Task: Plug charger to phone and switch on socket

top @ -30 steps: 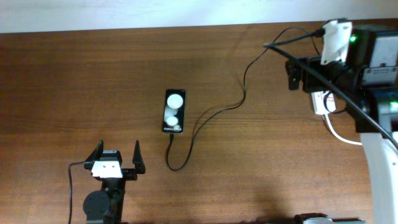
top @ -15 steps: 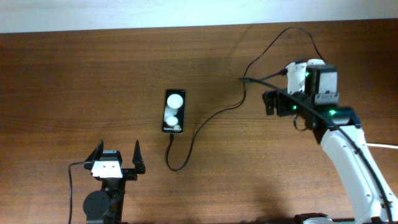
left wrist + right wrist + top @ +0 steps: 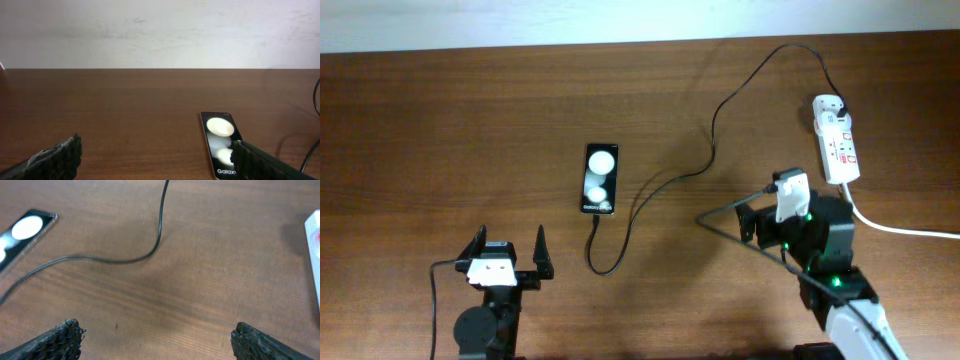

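The black phone (image 3: 601, 178) lies flat mid-table with two white glare spots; it also shows in the left wrist view (image 3: 220, 142) and the right wrist view (image 3: 22, 235). The thin black charger cable (image 3: 712, 150) runs from the phone's near end, loops, and reaches its plug at the far end of the white power strip (image 3: 837, 145). It crosses the right wrist view (image 3: 159, 230). My left gripper (image 3: 510, 250) (image 3: 160, 160) is open and empty, in front of the phone to its left. My right gripper (image 3: 760, 210) (image 3: 155, 332) is open and empty over bare wood, between cable and strip.
The strip's thick white cord (image 3: 895, 226) runs off to the right edge. The strip's edge shows at the right of the right wrist view (image 3: 315, 245). A pale wall (image 3: 160, 30) bounds the table's far side.
My right arm has drawn back from over the power strip at the back right toward the front, uncovering the strip. The left arm, phone and cable have not moved.
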